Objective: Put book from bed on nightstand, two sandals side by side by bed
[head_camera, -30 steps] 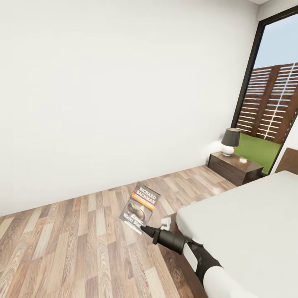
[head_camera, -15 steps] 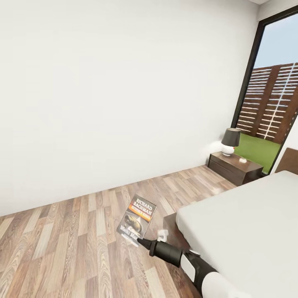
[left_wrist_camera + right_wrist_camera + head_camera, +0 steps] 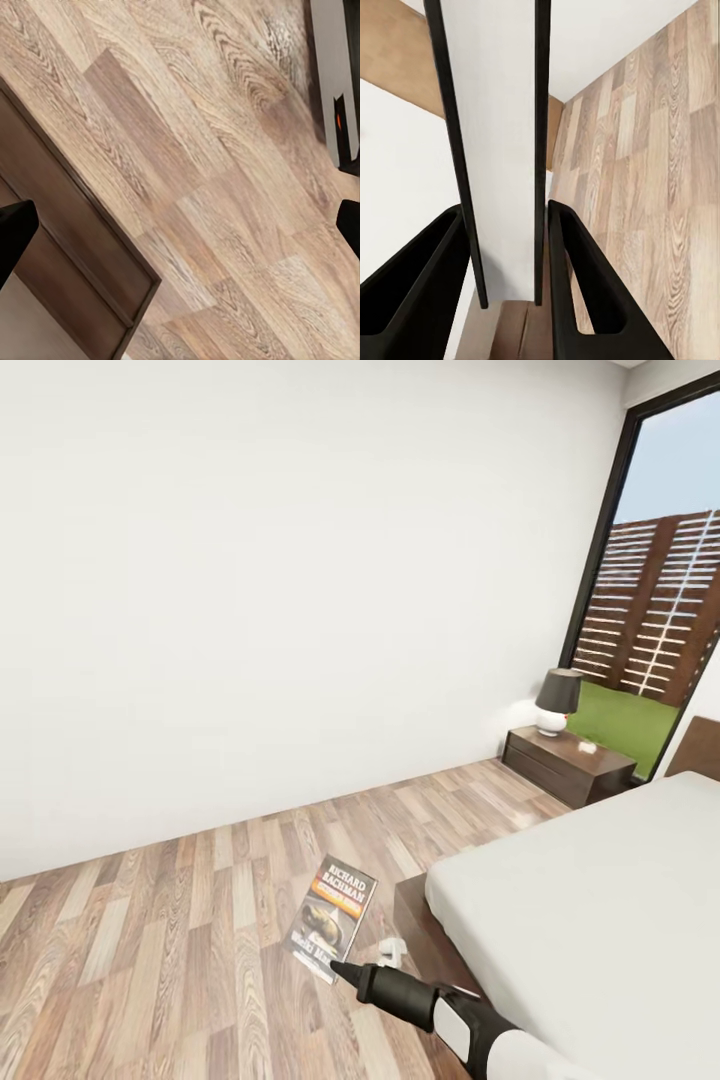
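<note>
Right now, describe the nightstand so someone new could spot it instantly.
Start at the tall black-framed window on the room's far side; the bed runs toward it. The nightstand sits on the floor between window and bed, against the white wall. It is the low dark-brown drawer cabinet carrying a white-based lamp with a dark shade.

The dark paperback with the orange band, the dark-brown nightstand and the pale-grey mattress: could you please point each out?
Dark paperback book (image 3: 334, 916), head view: middle of its front cover.
Dark-brown wooden nightstand (image 3: 578, 758), head view: bare top surface.
Pale-grey mattress (image 3: 600, 900), head view: plain top.
</note>
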{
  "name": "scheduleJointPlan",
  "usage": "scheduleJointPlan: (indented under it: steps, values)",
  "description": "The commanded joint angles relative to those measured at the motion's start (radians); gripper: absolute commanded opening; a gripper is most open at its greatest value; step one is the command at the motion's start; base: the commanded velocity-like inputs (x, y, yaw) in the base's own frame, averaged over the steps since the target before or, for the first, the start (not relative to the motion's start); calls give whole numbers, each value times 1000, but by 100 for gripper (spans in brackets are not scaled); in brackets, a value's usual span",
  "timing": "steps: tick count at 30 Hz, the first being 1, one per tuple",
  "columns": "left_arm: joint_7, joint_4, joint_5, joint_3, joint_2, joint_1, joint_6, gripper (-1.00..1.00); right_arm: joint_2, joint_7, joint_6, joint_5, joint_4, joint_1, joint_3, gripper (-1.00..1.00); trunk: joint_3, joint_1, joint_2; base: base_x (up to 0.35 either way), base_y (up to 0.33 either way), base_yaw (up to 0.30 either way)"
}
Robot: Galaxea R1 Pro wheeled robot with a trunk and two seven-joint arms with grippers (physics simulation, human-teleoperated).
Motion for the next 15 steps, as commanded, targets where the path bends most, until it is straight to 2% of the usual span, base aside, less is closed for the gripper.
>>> scheduleJointPlan:
  steps: [1,15]
  values:
    - [6,-1,0,-8,0,0,-3,100,0,0,5,-6,2,-1,2,-100,-3,1,-2,0,0,52]
    - [6,-1,0,-8,-5,0,-8,100,0,-5,4,0,13,0,1,-100,-21,1,-2,0,0,62]
